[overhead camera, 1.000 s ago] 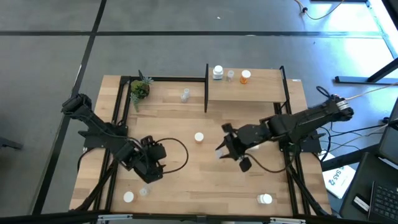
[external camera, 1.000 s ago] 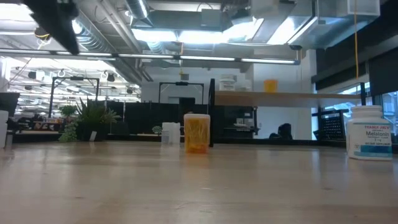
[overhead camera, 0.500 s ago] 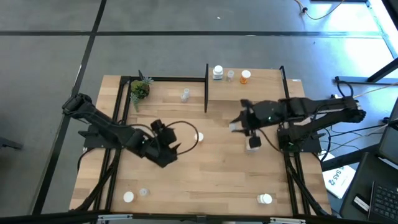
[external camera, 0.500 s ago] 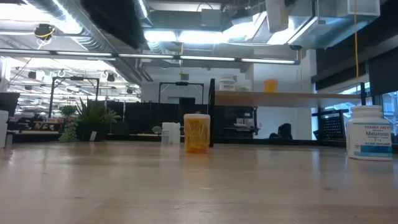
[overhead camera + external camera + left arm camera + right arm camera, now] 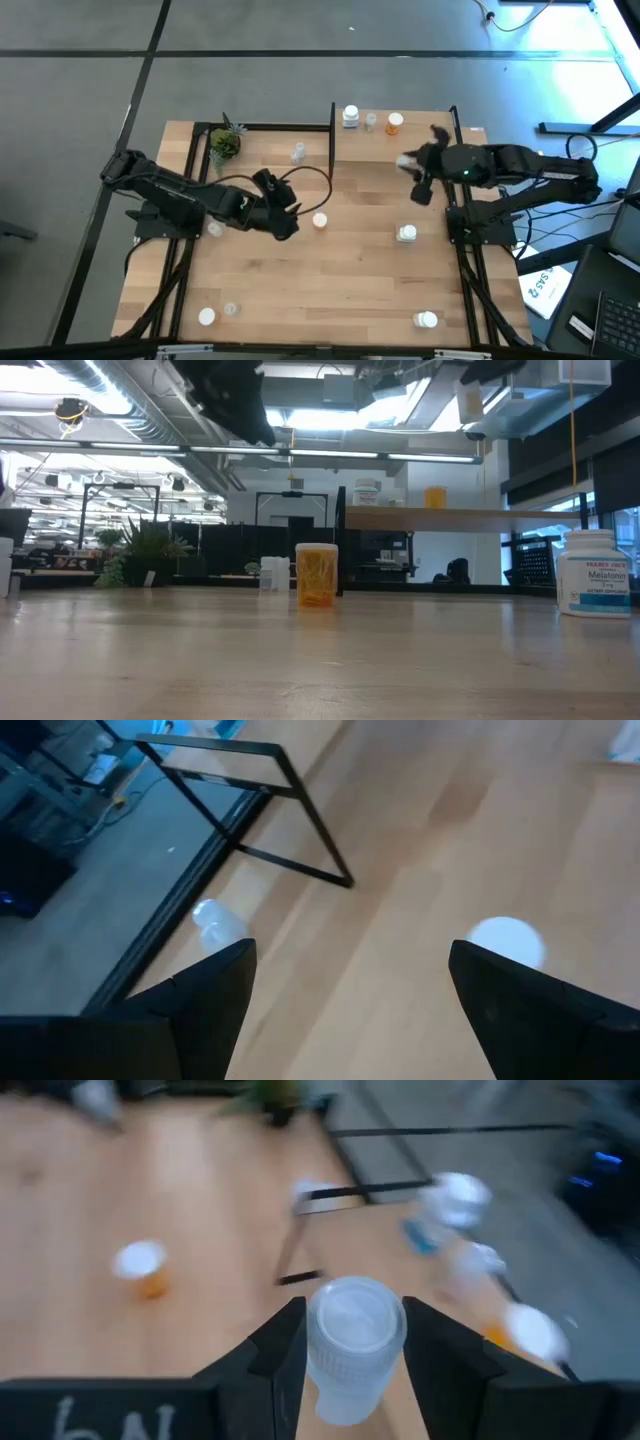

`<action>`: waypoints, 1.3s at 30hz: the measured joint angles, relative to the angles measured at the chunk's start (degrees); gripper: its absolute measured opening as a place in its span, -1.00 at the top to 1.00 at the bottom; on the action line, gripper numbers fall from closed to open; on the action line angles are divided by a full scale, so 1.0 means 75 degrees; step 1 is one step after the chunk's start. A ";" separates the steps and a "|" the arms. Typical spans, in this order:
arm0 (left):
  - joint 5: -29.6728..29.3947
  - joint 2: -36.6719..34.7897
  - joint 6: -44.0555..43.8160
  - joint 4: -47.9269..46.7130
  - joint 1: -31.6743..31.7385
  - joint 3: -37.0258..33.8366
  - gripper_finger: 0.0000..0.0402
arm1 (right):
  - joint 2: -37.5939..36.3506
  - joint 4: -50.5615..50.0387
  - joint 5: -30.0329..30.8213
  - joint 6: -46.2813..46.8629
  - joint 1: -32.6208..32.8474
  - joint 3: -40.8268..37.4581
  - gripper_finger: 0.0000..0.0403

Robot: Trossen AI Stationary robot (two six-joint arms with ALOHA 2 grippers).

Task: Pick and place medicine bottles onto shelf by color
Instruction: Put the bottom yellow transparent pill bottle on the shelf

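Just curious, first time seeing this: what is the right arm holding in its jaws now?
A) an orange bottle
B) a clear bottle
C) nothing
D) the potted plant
B: the right wrist view shows the right gripper clamped around a clear bottle with a clear cap.

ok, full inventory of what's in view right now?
shelf: 1, light wood, right rear of table
shelf bottles: 3, white, clear, orange, in a row
table bottles: 7; orange centre; two white right; one by left arm; clear beside shelf; white-topped and clear front left
held bottle: 1, clear, in right gripper
plant: 1, green, rear left
left gripper: open, by centre orange bottle
right gripper: shut on held bottle, at shelf
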 joint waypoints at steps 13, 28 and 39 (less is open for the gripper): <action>0.0015 0.0000 0.0419 0.0000 0.0810 0.0000 -0.63 | -0.0021 -0.1321 0.3747 0.3510 -0.0667 -0.0012 0.27; 0.0567 0.0000 0.0789 0.0026 0.1525 -0.0003 -0.63 | 0.0584 -0.1838 0.3541 0.5817 -0.2448 -0.0012 0.27; 0.0589 0.0000 0.0957 0.0024 0.1519 -0.0003 -0.63 | 0.1819 -0.1679 0.3477 0.6535 -0.3222 -0.0012 0.27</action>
